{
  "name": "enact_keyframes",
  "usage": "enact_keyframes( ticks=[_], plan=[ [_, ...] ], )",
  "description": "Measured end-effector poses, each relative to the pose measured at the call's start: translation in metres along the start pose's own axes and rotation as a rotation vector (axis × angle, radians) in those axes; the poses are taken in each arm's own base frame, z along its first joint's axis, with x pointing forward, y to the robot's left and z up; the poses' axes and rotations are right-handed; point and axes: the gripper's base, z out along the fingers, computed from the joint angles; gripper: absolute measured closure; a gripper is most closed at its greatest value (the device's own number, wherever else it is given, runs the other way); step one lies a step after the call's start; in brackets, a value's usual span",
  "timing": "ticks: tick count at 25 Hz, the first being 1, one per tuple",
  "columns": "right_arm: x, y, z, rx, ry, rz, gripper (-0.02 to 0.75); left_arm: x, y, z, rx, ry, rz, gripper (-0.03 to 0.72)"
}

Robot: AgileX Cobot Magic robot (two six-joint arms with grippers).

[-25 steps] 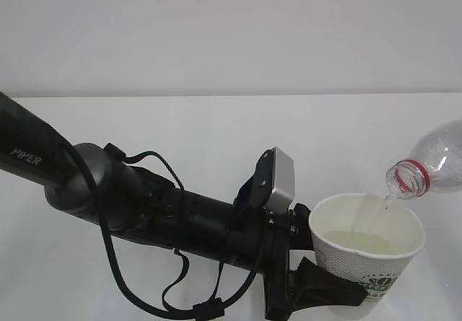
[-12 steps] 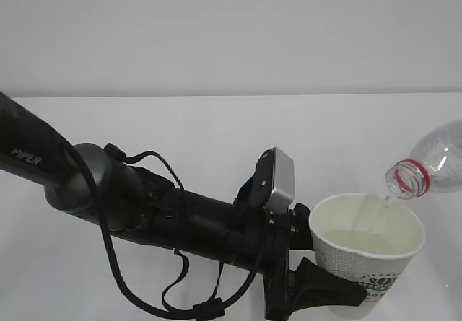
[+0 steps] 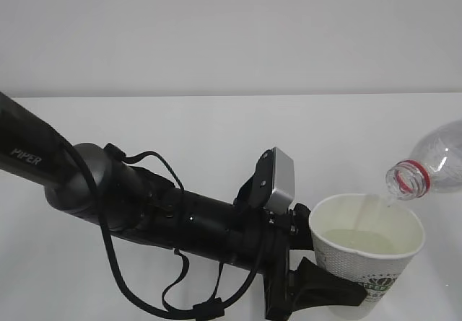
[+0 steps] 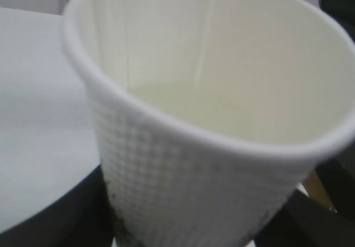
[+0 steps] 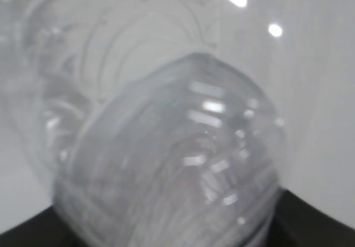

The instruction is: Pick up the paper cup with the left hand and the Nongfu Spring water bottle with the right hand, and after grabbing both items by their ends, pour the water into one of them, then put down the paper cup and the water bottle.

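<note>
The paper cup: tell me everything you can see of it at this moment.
The paper cup is white, tapered, with a rolled rim and a dimpled outer wall; a green-and-black round logo shows low on its side. It stands upright, held off the table in the left gripper, whose black fingers clasp its lower part. Pale water lies inside. The tilted bottle mouth hangs just above its right rim, apart from it.
</note>
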Motion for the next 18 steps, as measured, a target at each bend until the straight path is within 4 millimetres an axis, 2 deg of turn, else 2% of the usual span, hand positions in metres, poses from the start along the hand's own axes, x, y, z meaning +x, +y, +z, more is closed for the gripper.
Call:
enact_keyframes(
  ticks=[18],
  plan=[
    [0.0, 0.0, 0.0, 0.0, 0.0, 0.0, 0.316, 0.0, 0.0, 0.0, 0.0, 0.0, 0.0, 0.204]
  ],
)
